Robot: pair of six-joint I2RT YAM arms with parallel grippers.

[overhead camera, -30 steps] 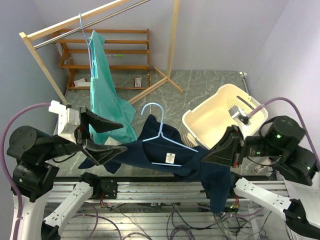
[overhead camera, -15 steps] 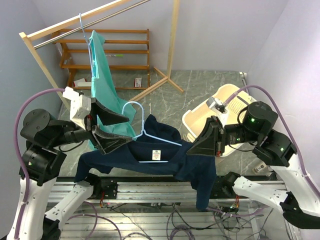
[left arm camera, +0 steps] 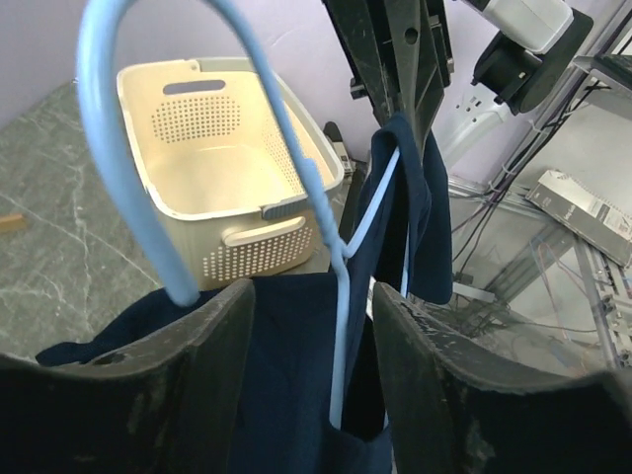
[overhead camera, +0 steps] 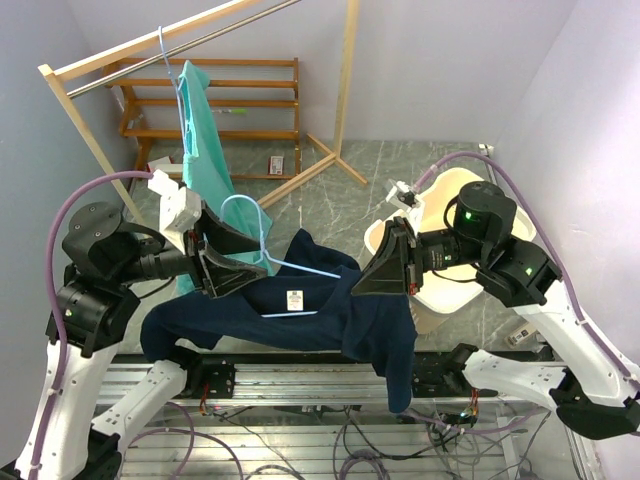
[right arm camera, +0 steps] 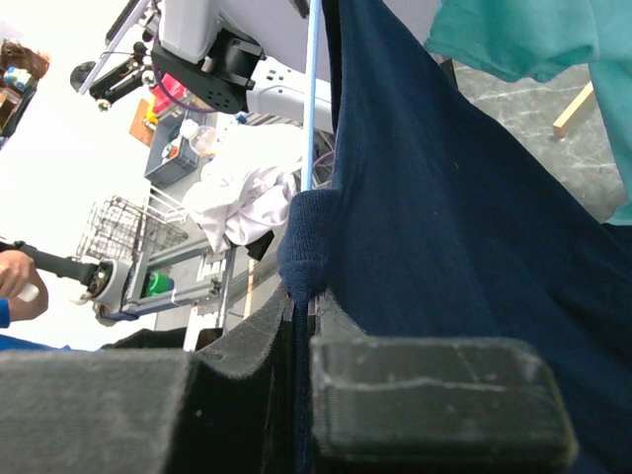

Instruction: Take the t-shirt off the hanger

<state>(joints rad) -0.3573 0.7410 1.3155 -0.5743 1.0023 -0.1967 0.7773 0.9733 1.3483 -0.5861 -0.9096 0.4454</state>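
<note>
**Top external view:** The navy t-shirt (overhead camera: 330,320) hangs stretched in the air just left of the cream laundry basket (overhead camera: 432,292). Its lower edge droops past the near edge of the marble surface (overhead camera: 400,165). The light blue hanger (overhead camera: 303,268) sits inside the collar, its hook rising further left of the basket. The left gripper (overhead camera: 258,264) has its fingers apart around the hanger's neck. The right gripper (overhead camera: 360,288), against the basket's left side, is clamped on the t-shirt's shoulder edge. Bare surface lies beyond the basket, and a teal shirt (overhead camera: 205,150) hangs well to its left.

**Left wrist view:** The fingers (left arm camera: 148,395) stand apart, with the hanger's neck between them and a gap on either side. The basket sits behind.

**Right wrist view:** The fingers (right arm camera: 434,405) are pressed together on a bunched fold of the t-shirt's edge. The hanger wire runs up just beside that fold.
</note>
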